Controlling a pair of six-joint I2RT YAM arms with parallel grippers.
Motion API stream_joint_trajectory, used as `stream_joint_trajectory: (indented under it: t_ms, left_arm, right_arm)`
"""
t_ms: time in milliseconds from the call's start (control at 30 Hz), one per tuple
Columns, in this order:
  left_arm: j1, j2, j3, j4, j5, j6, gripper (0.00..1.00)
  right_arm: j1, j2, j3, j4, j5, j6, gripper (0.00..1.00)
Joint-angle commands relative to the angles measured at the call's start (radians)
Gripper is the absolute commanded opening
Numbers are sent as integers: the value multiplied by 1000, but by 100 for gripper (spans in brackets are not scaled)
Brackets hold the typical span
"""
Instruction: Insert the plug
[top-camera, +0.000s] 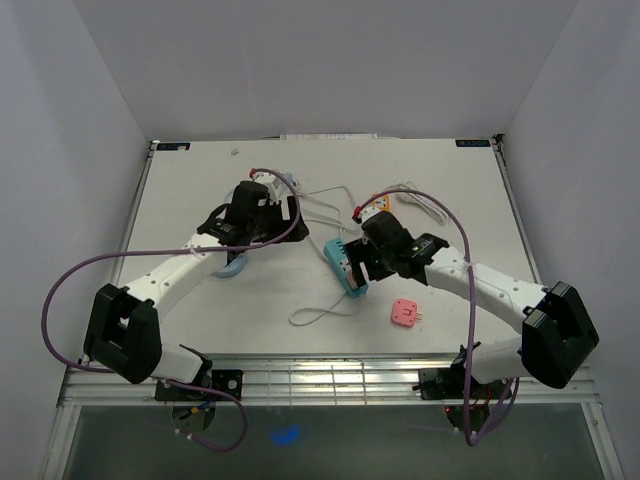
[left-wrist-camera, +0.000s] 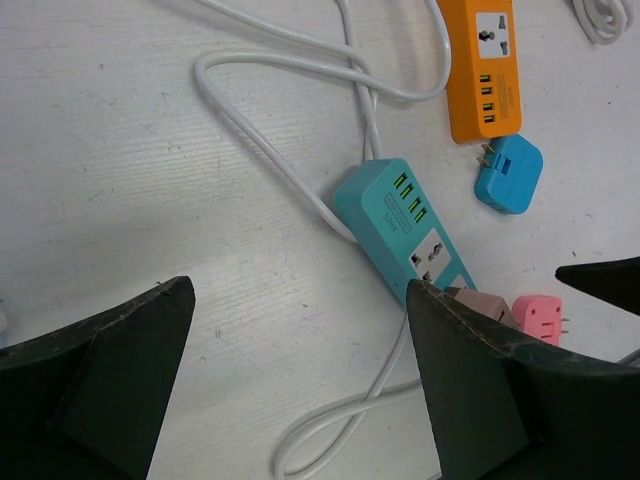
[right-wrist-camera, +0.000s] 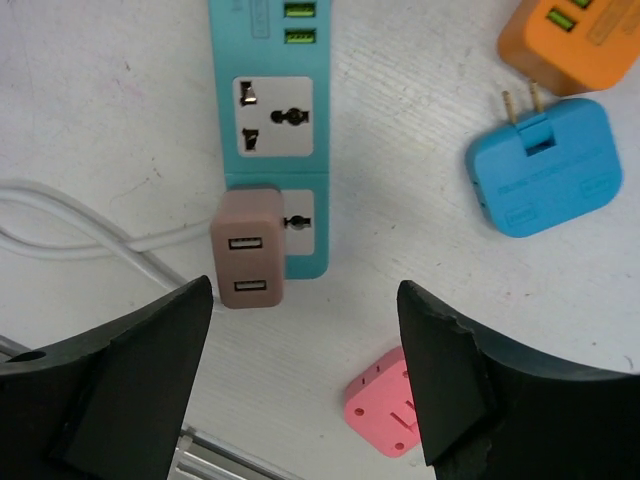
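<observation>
Seen from above, a white counter (top-camera: 180, 210) carries two robot arms that reach in from the near edge toward a cluster of power strips and adapters at the middle.

A teal power strip (right-wrist-camera: 272, 172) lies flat, with green USB ports at one end and two white universal sockets along its face. The plug, a small brown USB charger (right-wrist-camera: 249, 248) with two ports facing up, sits on the socket farther from the green ports and covers part of it. Whether it is pushed fully home cannot be told.

The right pincer (right-wrist-camera: 305, 290) hangs directly over that end of the strip with its two black fingers spread wide. The charger lies in the gap between them, and neither finger touches it.

The left pincer (left-wrist-camera: 300, 290) is also wide open and holds nothing. It hovers over bare counter beside the strip, above a loop of white cable (left-wrist-camera: 270, 150).

An orange power strip (left-wrist-camera: 485, 70) lies just beyond the teal one. A blue adapter (right-wrist-camera: 545, 170) with two folding prongs rests just beside the orange strip's end, prongs pointing toward it. A pink adapter (right-wrist-camera: 385, 405) lies alone on the counter near the charger, apart from both strips.
</observation>
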Motion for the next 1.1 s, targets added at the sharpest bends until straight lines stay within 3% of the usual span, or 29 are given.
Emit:
stream_joint_trajectory:
  t_ms: [0, 133, 300, 467, 667, 867, 1067]
  left_arm:
    - [10, -55, 56, -35, -17, 6, 98]
    - [36, -55, 82, -52, 15, 3, 98]
    - [64, -74, 86, -55, 62, 2, 98]
    - [110, -90, 73, -53, 120, -5, 98]
    - [128, -75, 60, -46, 199, 20, 98]
    - [128, -24, 73, -22, 237, -1, 98]
    - [128, 25, 93, -23, 243, -27, 98]
  right_arm:
    - [-69, -63, 47, -5, 20, -29, 80]
    - [-181, -109, 48, 0, -30, -50, 82]
    - [-279, -92, 53, -3, -33, -90, 93]
    - [-350, -58, 33, 47, -111, -102, 91]
    - [-353, -73, 13, 84, -191, -84, 91]
    - [-333, -139, -35, 152, -413, -102, 85]
    - [-234, -165, -41, 147, -372, -64, 82]
